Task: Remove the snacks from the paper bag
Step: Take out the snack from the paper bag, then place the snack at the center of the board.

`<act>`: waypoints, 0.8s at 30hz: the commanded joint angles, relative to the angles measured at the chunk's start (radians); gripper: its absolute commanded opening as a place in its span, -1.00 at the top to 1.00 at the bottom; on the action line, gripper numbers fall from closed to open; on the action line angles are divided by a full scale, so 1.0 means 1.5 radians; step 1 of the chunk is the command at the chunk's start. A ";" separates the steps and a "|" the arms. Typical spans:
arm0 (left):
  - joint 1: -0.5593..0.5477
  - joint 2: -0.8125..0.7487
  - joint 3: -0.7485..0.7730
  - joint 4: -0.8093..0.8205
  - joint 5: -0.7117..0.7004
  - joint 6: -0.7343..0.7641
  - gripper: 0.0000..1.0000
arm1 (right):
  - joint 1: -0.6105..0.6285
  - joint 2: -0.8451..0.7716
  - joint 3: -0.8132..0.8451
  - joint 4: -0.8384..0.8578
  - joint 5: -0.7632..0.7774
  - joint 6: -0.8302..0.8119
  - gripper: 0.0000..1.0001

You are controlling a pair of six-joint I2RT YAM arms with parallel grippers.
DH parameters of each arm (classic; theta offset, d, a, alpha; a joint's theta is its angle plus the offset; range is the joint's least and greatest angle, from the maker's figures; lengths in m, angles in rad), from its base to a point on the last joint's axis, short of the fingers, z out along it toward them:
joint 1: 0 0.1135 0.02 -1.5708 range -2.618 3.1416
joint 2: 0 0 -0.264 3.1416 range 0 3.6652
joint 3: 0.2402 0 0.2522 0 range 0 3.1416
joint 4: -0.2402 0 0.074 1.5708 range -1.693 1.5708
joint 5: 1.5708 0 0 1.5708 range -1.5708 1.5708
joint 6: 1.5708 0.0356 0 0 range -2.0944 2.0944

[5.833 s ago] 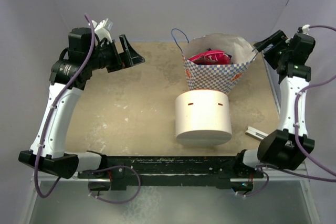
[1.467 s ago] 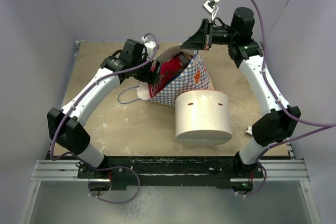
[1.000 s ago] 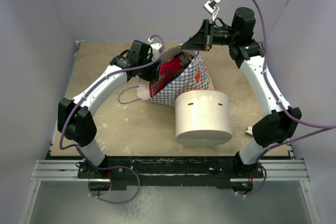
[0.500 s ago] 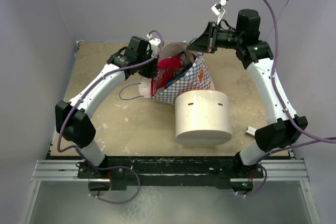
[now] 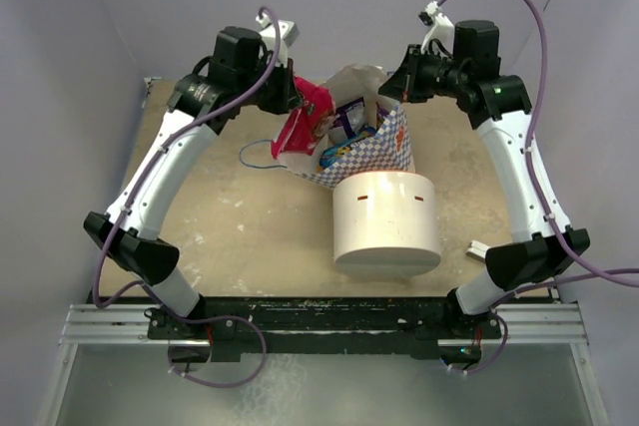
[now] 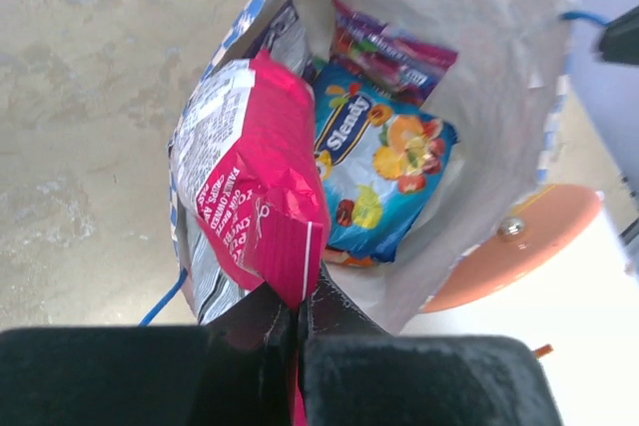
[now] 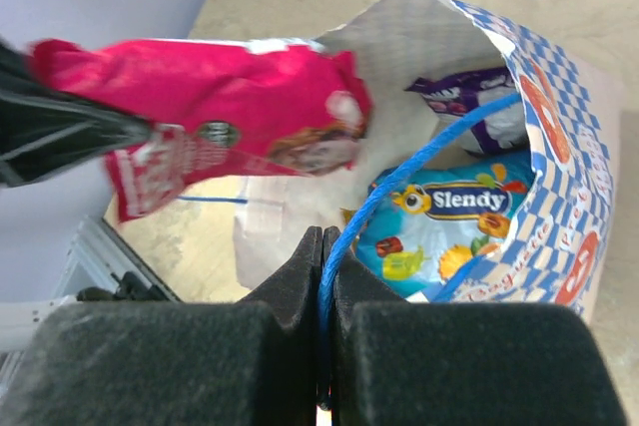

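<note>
The blue-and-white checkered paper bag [image 5: 387, 152] stands tilted open behind the white cylinder. My left gripper [image 5: 288, 97] is shut on the corner of a pink-red snack packet [image 5: 305, 122], which hangs above the bag's left rim. The left wrist view shows that packet [image 6: 262, 197] pinched in the left gripper [image 6: 298, 311]. Under it a blue packet [image 6: 374, 162] and a purple packet [image 6: 384, 47] lie inside the bag. My right gripper [image 7: 326, 246] is shut on the bag's blue cord handle [image 7: 419, 172] and holds the right rim [image 7: 559, 147] up.
A large white cylinder [image 5: 386, 221] stands right in front of the bag and touches it. A small grey flat bar [image 5: 477, 249] lies to the cylinder's right. The bag's other blue handle [image 5: 255, 154] loops onto the table at the left.
My left gripper closed on the pink-red packet and lifted it up and left, out of the bag's mouth. The right gripper moved right with the handle, and the bag stands more upright.
</note>
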 commanded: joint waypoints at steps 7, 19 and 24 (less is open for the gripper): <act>0.001 -0.028 0.194 0.025 -0.022 -0.047 1.00 | -0.002 -0.045 0.017 -0.040 0.172 0.014 1.00; 0.001 -0.079 0.281 0.055 -0.216 -0.003 1.00 | -0.002 -0.031 0.034 -0.047 0.187 0.010 1.00; 0.001 -0.094 0.285 0.017 -0.390 0.024 1.00 | -0.002 -0.027 0.033 -0.046 0.186 0.008 1.00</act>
